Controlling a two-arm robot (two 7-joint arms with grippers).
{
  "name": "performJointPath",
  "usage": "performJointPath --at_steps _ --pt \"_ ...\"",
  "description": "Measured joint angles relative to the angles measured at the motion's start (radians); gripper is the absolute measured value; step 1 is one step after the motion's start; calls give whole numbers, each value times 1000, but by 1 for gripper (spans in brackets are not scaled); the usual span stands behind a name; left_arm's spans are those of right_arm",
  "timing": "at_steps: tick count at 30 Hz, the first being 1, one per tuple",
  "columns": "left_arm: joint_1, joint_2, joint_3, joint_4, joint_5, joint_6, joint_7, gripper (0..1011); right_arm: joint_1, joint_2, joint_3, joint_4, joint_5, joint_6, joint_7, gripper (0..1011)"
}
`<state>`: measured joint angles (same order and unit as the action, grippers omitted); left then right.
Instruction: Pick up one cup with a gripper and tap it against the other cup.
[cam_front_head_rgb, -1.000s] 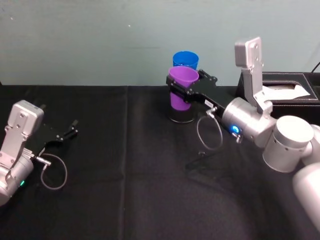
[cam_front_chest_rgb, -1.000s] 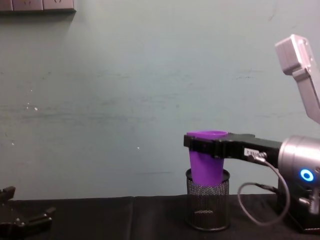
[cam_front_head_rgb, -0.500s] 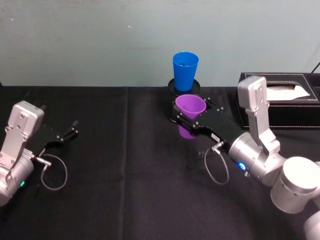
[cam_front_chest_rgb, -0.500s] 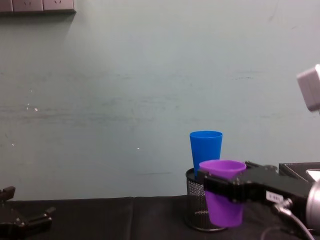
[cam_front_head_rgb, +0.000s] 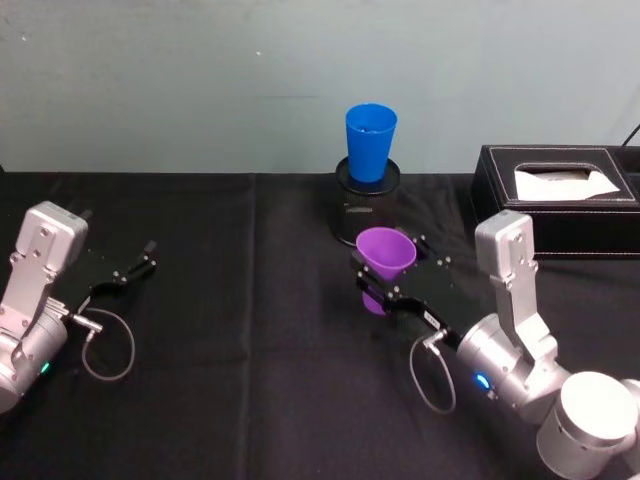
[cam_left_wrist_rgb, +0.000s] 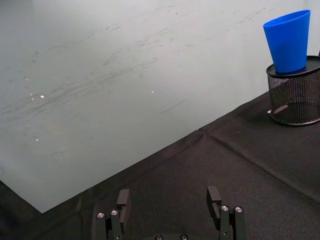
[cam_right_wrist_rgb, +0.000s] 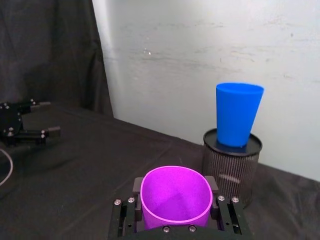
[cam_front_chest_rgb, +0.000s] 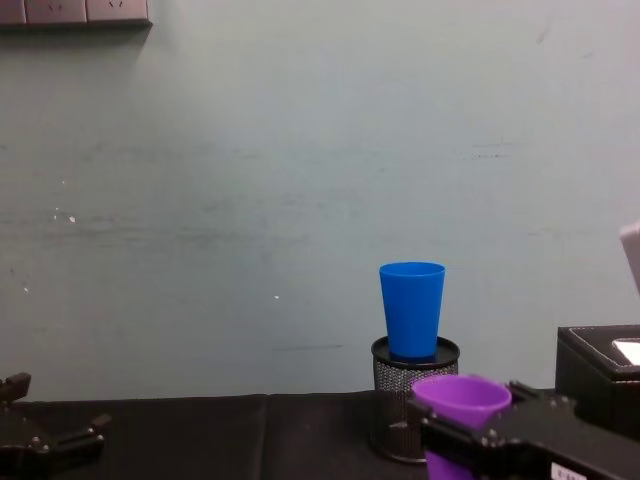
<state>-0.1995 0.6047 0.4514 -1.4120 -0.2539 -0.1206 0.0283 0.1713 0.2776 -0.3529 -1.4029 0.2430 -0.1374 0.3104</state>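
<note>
Right pincer (cam_front_head_rgb: 385, 278) reaches forward mid-counter, jaws clamped on the cup (cam_front_head_rgb: 385, 255). Left pincer (cam_front_head_rgb: 135, 266) rests parked at far left, jaws apart.

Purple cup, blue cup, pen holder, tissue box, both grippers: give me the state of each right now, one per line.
Purple cup: upright, clamped near its rim, apart from the blue one.
Blue cup: upright, standing on the pen holder.
Pen holder: upright on the table.
Tissue box: tissue sticking out.
Right gripper: shut on the purple cup.
Left gripper: open, empty, low over the table.

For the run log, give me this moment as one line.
right tool: shut on purple cup, near side of pen holder | blue cup: upright on pen holder, untouched | left tool: open, idle
</note>
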Motion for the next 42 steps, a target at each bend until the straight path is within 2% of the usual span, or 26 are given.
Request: performJointPath --at_steps 6,11,23,33,42 --pt "0 0 0 0 0 0 0 1000 -34 -12 8 2 -14 -10 2 733" --pt "0 0 0 0 0 0 0 1000 -40 -24 14 24 -16 -20 14 733" --pt "0 0 0 0 0 0 0 1000 -32 -46 15 88 -45 -65 30 733" --pt "0 0 0 0 0 0 0 1000 -29 -49 15 94 -50 -60 37 733" --pt "0 0 0 0 0 0 0 1000 -29 -49 14 95 -50 -62 37 916"
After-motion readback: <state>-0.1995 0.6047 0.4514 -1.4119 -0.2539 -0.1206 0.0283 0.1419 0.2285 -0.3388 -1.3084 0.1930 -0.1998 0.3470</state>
